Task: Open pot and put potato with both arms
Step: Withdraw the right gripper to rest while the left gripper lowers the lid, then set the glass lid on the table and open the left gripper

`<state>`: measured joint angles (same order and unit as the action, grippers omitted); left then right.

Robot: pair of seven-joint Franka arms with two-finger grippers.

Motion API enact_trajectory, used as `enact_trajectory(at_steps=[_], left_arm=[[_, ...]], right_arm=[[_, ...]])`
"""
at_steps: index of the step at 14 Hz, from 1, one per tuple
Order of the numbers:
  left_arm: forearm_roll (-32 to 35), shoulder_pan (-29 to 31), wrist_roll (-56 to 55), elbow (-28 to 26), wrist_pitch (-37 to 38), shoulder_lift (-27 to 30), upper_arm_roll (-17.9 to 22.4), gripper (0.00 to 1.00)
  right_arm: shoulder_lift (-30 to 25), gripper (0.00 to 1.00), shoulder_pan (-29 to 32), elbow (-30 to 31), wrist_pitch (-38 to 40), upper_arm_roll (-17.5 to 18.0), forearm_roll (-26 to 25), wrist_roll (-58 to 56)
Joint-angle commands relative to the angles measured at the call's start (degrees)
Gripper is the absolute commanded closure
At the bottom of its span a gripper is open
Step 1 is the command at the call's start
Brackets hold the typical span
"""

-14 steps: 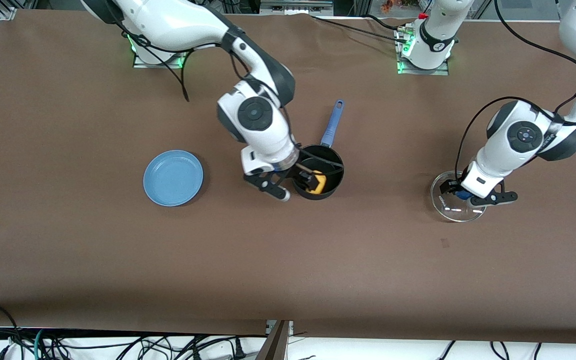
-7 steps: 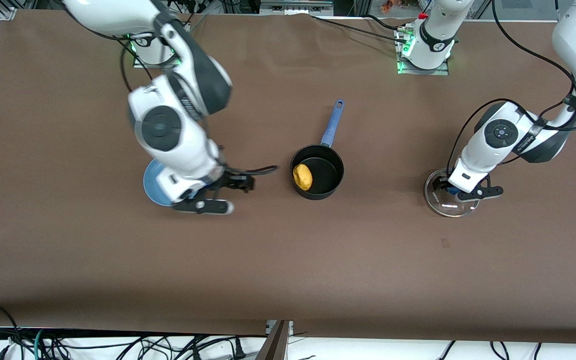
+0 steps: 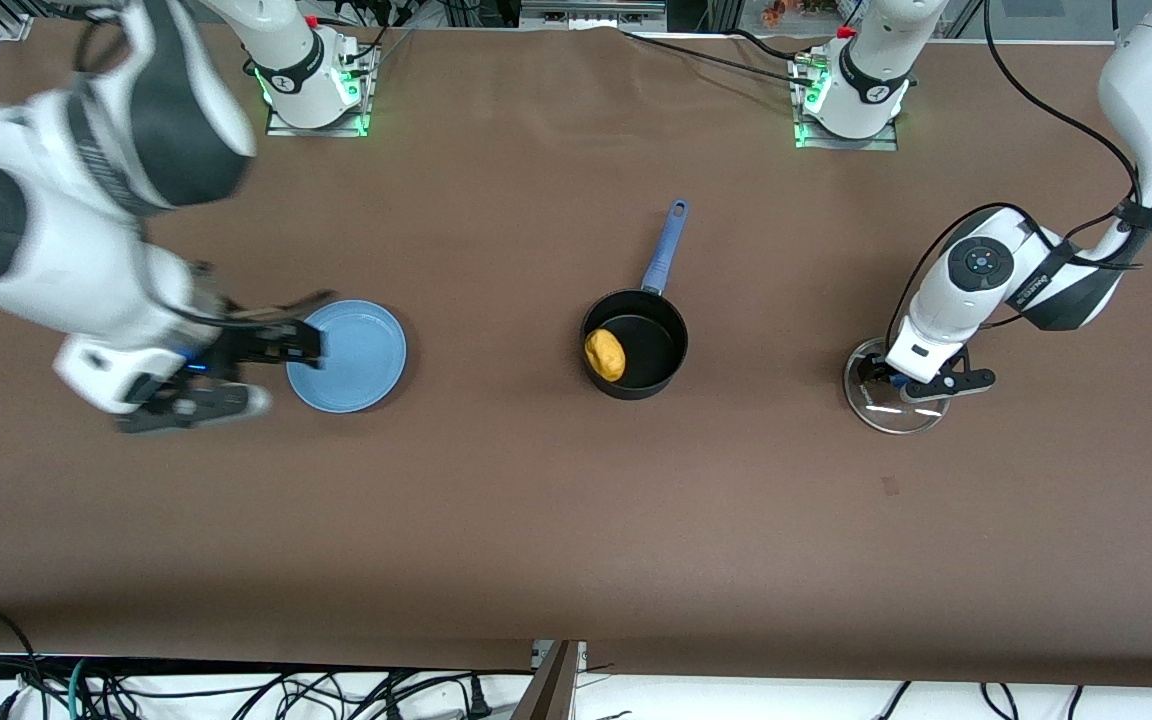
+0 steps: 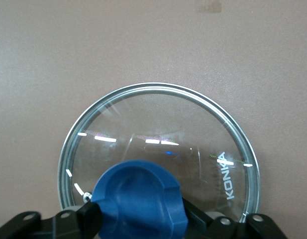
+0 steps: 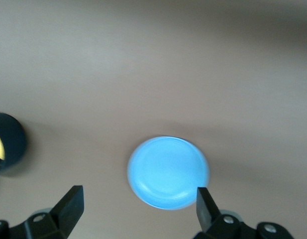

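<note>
Resting on the brown table [image 3: 536, 520] toward the left arm's end, the glass lid [image 3: 881, 405] lies flat, a little nearer the front camera than the pot. White lettering reading "KONKA" [image 4: 227, 176] runs along the glass just inside its metal rim, plain in the left wrist view. The left gripper [image 3: 911, 385] is down on the lid, its fingers opening from the blue knob [image 4: 137, 200] at either side.

Near the table's middle stands the pot [image 3: 636, 345], uncovered, its blue handle [image 3: 664, 247] pointing toward the edge where the arm bases stand. The potato [image 3: 605, 354] lies inside it, against the wall on the side toward the right arm's end.

Level with the pot, toward the right arm's end, lies the plate [image 3: 356, 355], bare. The right gripper [image 3: 236, 375] hangs in the air over the table just beside the plate's edge, on the side away from the pot. In the right wrist view its fingers [image 5: 71, 205] stand wide apart with nothing between them, the plate and a slice of the pot with a bit of yellow showing below.

Along the farthest edge sit the two arm bases, each lit green.
</note>
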<state>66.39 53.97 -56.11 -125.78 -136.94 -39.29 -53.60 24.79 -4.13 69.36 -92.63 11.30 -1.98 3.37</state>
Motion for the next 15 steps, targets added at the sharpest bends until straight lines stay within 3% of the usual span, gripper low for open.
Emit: enact_trajectory(at_steps=[1,3,5,10,15], left_arm=[[2.25,-0.26,-1.73,-0.08,-0.61,-0.97,0.25,0.17],[2.25,-0.26,-1.73,0.09,-0.61,-0.79,0.16,0.08],[2.25,-0.18,-1.12,0.53,-0.61,-0.53,-0.01,0.0],[1.73,0.0,-1.81,2.38,-0.61,-0.18,-1.33,0.0],[1.02,0.61,-1.29,4.49,-0.52,-0.09,-3.44,0.0]], right_arm=[[-7.47,0.0,3.24,7.89,-0.19,-0.66,-0.04,-5.56],[-10.71,0.0,3.42,11.48,-0.27,-3.64,-0.13,-5.48],[-13.27,0.0,4.21,14.05,-0.63,-4.0,0.14,-5.56],[-17.67,0.0,4.57,14.4,-0.19,-7.25,0.14,-6.09],[-17.94,0.0,4.57,14.49,3.77,-7.7,-0.21,-8.29]])
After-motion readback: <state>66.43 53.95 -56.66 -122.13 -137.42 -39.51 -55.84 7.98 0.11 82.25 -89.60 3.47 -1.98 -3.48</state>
